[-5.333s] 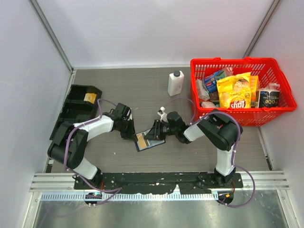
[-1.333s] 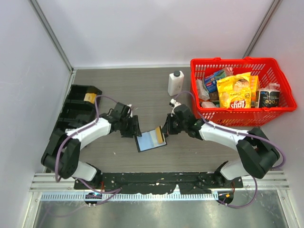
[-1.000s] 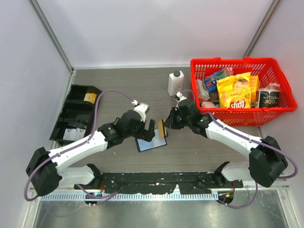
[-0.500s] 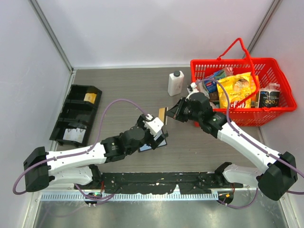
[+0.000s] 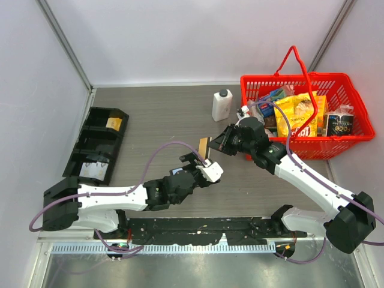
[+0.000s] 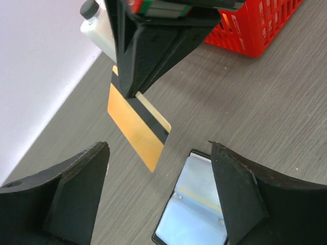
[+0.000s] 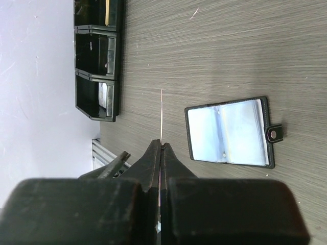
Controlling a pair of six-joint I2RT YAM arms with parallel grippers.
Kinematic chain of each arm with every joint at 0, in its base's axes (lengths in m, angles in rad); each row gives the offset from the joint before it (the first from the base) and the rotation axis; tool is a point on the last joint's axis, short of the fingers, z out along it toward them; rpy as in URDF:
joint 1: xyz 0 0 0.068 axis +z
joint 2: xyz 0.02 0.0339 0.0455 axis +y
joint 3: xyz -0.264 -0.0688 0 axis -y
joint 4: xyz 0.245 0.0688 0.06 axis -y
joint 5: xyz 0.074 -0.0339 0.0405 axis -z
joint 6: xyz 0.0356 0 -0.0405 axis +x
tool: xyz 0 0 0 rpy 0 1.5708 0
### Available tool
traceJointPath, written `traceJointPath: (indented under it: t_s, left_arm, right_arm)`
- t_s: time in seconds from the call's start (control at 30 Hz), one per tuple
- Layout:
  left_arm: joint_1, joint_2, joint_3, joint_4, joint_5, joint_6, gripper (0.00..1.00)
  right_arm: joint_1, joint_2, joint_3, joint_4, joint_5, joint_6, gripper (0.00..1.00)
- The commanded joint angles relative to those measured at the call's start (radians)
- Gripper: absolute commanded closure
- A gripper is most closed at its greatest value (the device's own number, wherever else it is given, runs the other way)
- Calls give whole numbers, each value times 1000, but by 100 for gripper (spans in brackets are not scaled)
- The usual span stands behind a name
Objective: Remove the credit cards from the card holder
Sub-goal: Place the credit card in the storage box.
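Right gripper (image 5: 213, 144) is clamped shut on the yellowish-orange card (image 6: 135, 125), pinching its top edge. The card is in the air above the table (image 5: 150, 120), centre of the top frame, and it touches nothing else. In the left wrist view it hangs tilted, with a dark stripe across it. The right wrist view shows it edge-on as a thin line sticking out of the closed fingertips.

Left gripper (image 6: 158, 147) has its jaws spread wide and grips nothing. It points at the held card from the lower left, near but not touching.

Card holder (image 7: 228, 131) lies open flat on the table, right of centre in the right wrist frame, with its snap tab (image 7: 274, 133) on the right edge. Light blue plastic sleeves sit in both halves. In the top view the holder is mostly hidden under the left arm.

Black compartment tray (image 5: 96, 144) sits at far left, well apart. White bottle (image 5: 221, 105) stands upright just left of the red basket (image 5: 336, 147) at upper right, which is full of packets.
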Motion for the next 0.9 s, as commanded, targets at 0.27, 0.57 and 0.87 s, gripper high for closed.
traceJointPath:
  t_s: [0.27, 0.57, 0.87]
  left_arm:
    - [-17, 136, 8, 310, -163, 168, 74]
    - [-14, 57, -3, 193, -164, 26, 100]
    - [112, -144, -61, -83, -54, -371, 100]
  right_arm:
    - [1, -30, 37, 46, -23, 31, 99]
    - [2, -30, 49, 89, 18, -27, 66]
    - [1, 69, 231, 67, 12, -275, 32]
